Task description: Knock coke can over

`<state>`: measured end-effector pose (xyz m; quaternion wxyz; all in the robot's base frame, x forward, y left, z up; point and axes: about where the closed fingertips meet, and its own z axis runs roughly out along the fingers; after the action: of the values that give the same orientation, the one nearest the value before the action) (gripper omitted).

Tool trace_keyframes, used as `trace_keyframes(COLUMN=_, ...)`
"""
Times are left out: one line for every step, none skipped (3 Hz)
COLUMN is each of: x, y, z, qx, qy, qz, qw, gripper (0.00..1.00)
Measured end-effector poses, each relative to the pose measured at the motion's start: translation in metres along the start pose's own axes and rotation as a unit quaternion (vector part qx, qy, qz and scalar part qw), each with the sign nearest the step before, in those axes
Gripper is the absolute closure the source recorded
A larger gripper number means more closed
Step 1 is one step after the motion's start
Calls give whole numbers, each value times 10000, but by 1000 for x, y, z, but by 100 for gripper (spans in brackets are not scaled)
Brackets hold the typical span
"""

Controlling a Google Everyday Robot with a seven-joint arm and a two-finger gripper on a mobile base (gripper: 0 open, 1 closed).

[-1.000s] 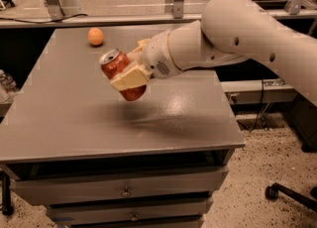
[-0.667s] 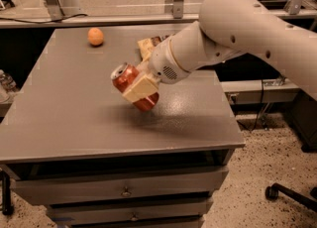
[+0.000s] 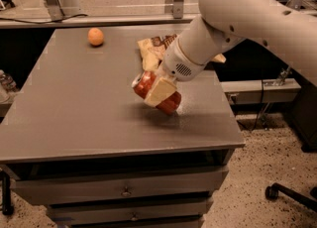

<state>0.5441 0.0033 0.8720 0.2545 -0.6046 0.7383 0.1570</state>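
Note:
The red coke can (image 3: 171,102) lies tilted almost on its side, low over the grey table (image 3: 74,103) right of the middle. Its silver top points up and left. My gripper (image 3: 157,89) is shut on the can, with a cream finger (image 3: 159,92) across its middle. The white arm comes in from the upper right.
An orange fruit (image 3: 96,36) sits at the table's far left. A yellow-brown chip bag (image 3: 153,51) lies at the far edge, just behind my gripper, partly hidden by the arm. Drawers are below the table front. The table's right edge is near the can.
The can in my gripper has moved right and down toward the table top and tipped further onto its side. The chip bag now shows behind the arm.

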Motion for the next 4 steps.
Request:
trace_keyframes(x=7, y=-8, z=-1, qx=-65, qy=321, qz=-58, qw=9994, gripper=100)
trace_keyframes(x=7, y=-12, z=9, qx=-157, qy=437, qz=-77, qw=9989, gripper=82)
trace_keyframes(x=2, y=-12, z=20, qx=-199, qy=370, qz=-64, qw=9991, gripper=59)
trace_keyframes(x=-1, y=-13, z=27, qx=-201, qy=301, qz=-48, qw=9993, gripper=36)
